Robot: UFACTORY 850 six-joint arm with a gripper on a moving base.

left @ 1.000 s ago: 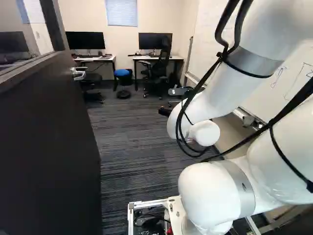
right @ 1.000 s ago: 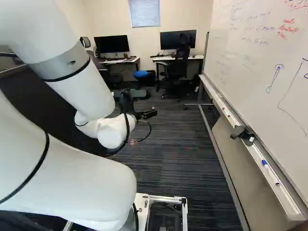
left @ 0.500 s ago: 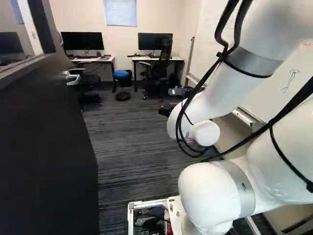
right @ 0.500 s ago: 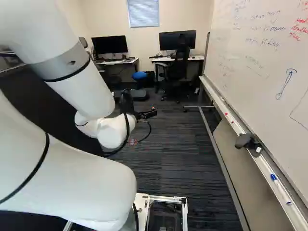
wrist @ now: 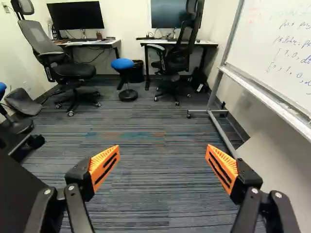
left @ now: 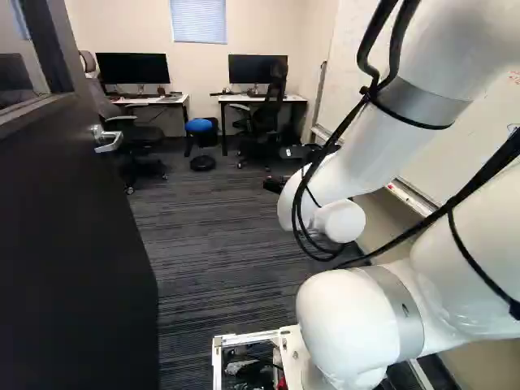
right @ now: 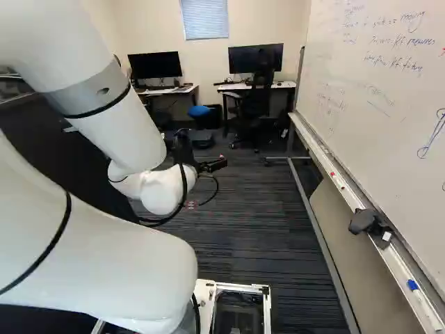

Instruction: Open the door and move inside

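Note:
The gripper [right: 213, 165] shows small and dark in the right base view, held out ahead of the arm. In the wrist view the gripper [wrist: 163, 167] has its fingers wide apart, with only carpet between and ahead of them. The dark door [left: 69, 236] stands swung open along the left of the left base view, its silver handle [left: 106, 140] near the far edge. The gripper is well away from the handle and touches nothing. A dark corner of the door [wrist: 19, 199] shows beside one finger in the wrist view.
A whiteboard on a wheeled frame [right: 309, 202] runs along the right side, a black clamp-like object [right: 370, 224] on its tray. Far ahead are two desks [wrist: 92, 42] with monitors, office chairs [wrist: 73, 73] and a blue stool [wrist: 122, 63]. Dark striped carpet [left: 219, 244] lies between door and whiteboard.
The base has moved forward: door, handle and whiteboard have slid outward and nearer in the base views. The arm keeps its pose over its lowest joint.

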